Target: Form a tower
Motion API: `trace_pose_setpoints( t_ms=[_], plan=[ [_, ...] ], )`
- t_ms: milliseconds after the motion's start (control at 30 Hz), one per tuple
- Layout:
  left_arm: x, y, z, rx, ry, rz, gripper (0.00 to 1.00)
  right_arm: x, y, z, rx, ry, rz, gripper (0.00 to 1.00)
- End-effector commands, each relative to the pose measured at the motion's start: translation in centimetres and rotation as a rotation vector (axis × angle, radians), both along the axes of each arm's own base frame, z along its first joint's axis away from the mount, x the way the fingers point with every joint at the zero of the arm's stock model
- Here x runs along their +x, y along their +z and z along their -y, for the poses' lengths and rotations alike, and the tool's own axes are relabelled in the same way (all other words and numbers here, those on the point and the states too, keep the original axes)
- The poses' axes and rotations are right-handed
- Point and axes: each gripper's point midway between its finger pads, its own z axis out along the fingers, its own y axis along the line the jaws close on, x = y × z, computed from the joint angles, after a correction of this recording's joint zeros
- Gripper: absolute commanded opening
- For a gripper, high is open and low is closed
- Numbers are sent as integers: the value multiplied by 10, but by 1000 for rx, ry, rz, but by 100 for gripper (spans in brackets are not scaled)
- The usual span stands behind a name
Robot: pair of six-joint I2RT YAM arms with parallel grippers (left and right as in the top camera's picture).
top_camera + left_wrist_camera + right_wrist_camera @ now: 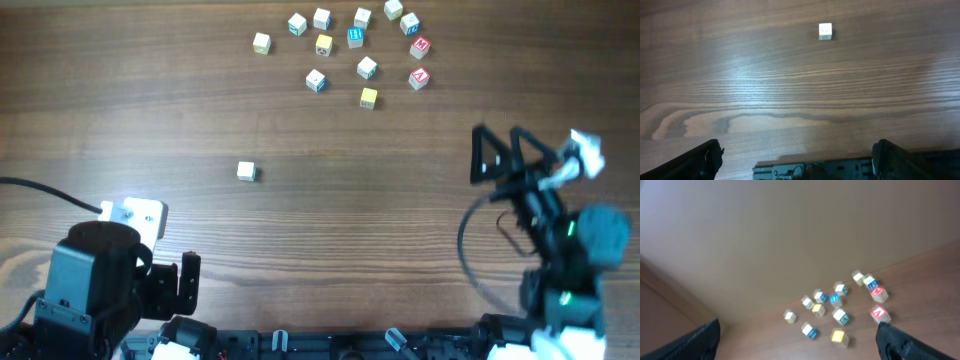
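Observation:
No tower is in view; every cube lies singly. Several small letter cubes (355,37) are scattered at the far middle of the table, among them two red-faced ones (419,77) and a yellow one (368,97). One pale cube (246,172) lies apart, nearer the left; the left wrist view shows this pale cube (825,31) far ahead. My left gripper (797,159) is open and empty, raised at the near left edge. My right gripper (503,150) is open and empty, raised at the right. In the right wrist view the right gripper (797,342) looks across at the scattered cubes (840,316) and a red cube (880,313).
The wooden table (400,230) runs out to all sides. The left arm's body (95,275) sits at the near left corner. The right arm's body (575,260) and its cable loop are at the near right. A black rail (330,345) runs along the front edge.

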Motion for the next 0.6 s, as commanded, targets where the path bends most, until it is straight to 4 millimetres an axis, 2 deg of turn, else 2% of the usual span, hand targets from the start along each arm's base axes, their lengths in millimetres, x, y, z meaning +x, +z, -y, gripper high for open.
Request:
trace_pose_setpoints(
  t_ms=[0,100,167,233,300,367,400,467,567],
  plan=[
    [0,1,-1,6,-3,4,100,46,8,-13,-68,103,-150,100],
    [0,1,-1,6,-3,4,100,81,-6,-37,-120,183,-333,100],
    [0,1,-1,6,-3,4,100,112,-19,-62,-207,199,-465,100],
    [0,1,-1,6,-3,4,100,131,-27,-77,-279,170,-547,100],
    [0,1,-1,6,-3,4,100,148,-26,-99,-306,202,-578,100],
    [0,1,-1,6,-3,4,100,155,-16,-128,-244,328,-536,100],
    [0,1,-1,6,-3,4,100,157,-15,-132,-230,351,-526,100],
    [0,1,-1,6,-3,4,100,164,-14,-129,-208,307,-515,100],
    [0,1,-1,6,-3,4,100,191,-22,-117,-220,132,-499,100]
  ],
)
